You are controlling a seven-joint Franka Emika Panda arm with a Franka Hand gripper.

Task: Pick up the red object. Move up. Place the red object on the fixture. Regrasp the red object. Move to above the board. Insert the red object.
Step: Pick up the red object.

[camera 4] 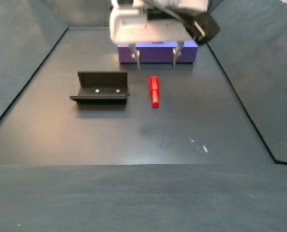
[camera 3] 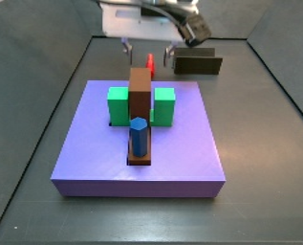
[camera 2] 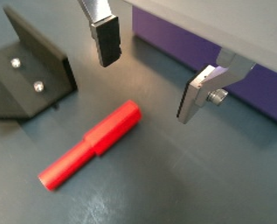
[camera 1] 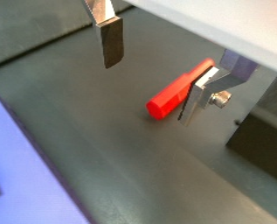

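step: pick up, not yet grasped | gripper [camera 2: 152, 74] above floor, fingers [camera 2: 106, 39] wide apart, empty | red object [camera 4: 154, 91] flat on floor beside fixture [camera 4: 100, 89] | next: probably descend, straddle peg, close

Your gripper [camera 4: 156, 56] has a boxy white housing, with a dark camera with a curved cable mounted on it. From the housing two flat silver plate fingers [camera 2: 206, 94] reach down, each tipped with a dark rectangular pad. Beside the red object [camera 2: 90, 144], you can see a round silver screw head with a washer on the outer face of one plate in both wrist views
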